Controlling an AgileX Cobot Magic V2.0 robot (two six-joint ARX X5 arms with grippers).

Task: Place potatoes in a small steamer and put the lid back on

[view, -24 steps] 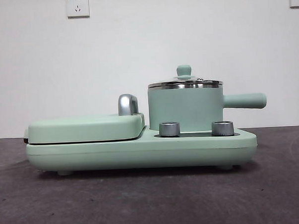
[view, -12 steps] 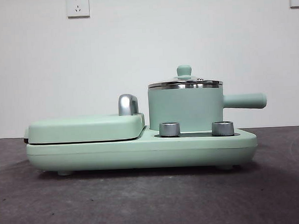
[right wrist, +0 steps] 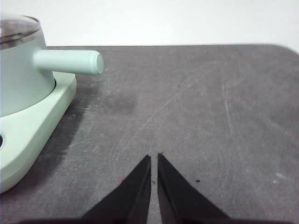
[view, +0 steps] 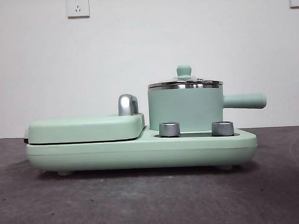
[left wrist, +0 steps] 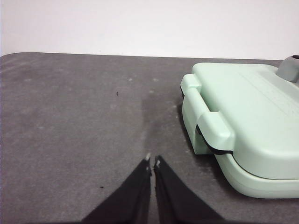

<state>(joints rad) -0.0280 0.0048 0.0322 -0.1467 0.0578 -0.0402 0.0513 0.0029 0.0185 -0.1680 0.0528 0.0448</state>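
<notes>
The small steamer (view: pixel 185 109) is a mint-green pot with a steel rim, standing on the right half of a mint-green appliance base (view: pixel 141 151). Its straight handle (view: pixel 244 101) points right. The lid (view: pixel 185 82), glass with a steel rim and a mint knob, sits on the pot. The right wrist view shows the steamer (right wrist: pixel 21 79) and its handle (right wrist: pixel 69 62). My right gripper (right wrist: pixel 154 157) is shut over bare table, off beyond the handle's end. My left gripper (left wrist: pixel 152 160) is shut over bare table beside the grill plate's end (left wrist: pixel 243 126). No potatoes are in view.
A flat mint-green hinged grill plate (view: pixel 85 128) with a chrome handle (view: pixel 128 104) fills the base's left half. Two steel knobs (view: pixel 169 129) (view: pixel 222 128) stand on the base in front of the pot. The table (view: pixel 143 201) is dark grey; a white wall stands behind.
</notes>
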